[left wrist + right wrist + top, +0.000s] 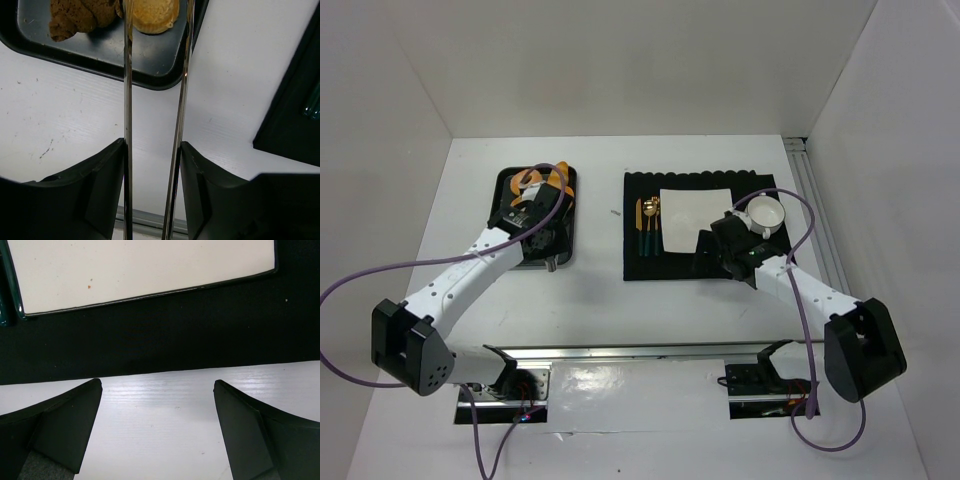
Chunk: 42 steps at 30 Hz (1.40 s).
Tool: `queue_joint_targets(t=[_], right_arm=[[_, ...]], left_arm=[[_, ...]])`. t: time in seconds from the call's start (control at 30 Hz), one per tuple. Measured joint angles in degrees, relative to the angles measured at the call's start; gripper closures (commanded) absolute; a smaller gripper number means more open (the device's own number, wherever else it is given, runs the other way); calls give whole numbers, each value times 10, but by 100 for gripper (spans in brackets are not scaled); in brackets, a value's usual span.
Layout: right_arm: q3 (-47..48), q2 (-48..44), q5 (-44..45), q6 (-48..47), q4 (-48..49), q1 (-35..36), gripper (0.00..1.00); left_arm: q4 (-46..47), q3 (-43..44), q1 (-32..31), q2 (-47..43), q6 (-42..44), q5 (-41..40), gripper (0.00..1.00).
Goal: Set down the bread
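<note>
The bread [152, 12] is a smooth golden-brown bun lying in the black tray [150, 60], at the top of the left wrist view. My left gripper [152, 145] is shut on a pair of metal tongs [128, 100]. The two tong blades reach forward over the tray's edge and stand on either side of the bun. In the top view the left gripper [542, 232] hangs over the tray [570, 240] and hides the bun. My right gripper [157, 384] is open and empty over the white table at the front edge of the black placemat [150, 345].
A darker lumpy pastry [80, 15] lies left of the bun, and orange pastries [542, 182] lie at the tray's far end. On the placemat [705, 262] are a white square plate [692, 215], a white cup [766, 214] and cutlery [649, 225]. A metal rail [640, 352] runs along the near edge.
</note>
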Motion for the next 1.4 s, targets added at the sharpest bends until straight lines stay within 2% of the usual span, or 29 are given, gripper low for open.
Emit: queue_joint_targets(t=[0.73, 1.4], right_arm=[[4, 10, -10, -5, 4, 10, 0], [25, 38, -10, -5, 7, 36, 0]], left_arm=[[14, -24, 22, 10, -3, 2, 39], [16, -24, 14, 13, -1, 10, 34]])
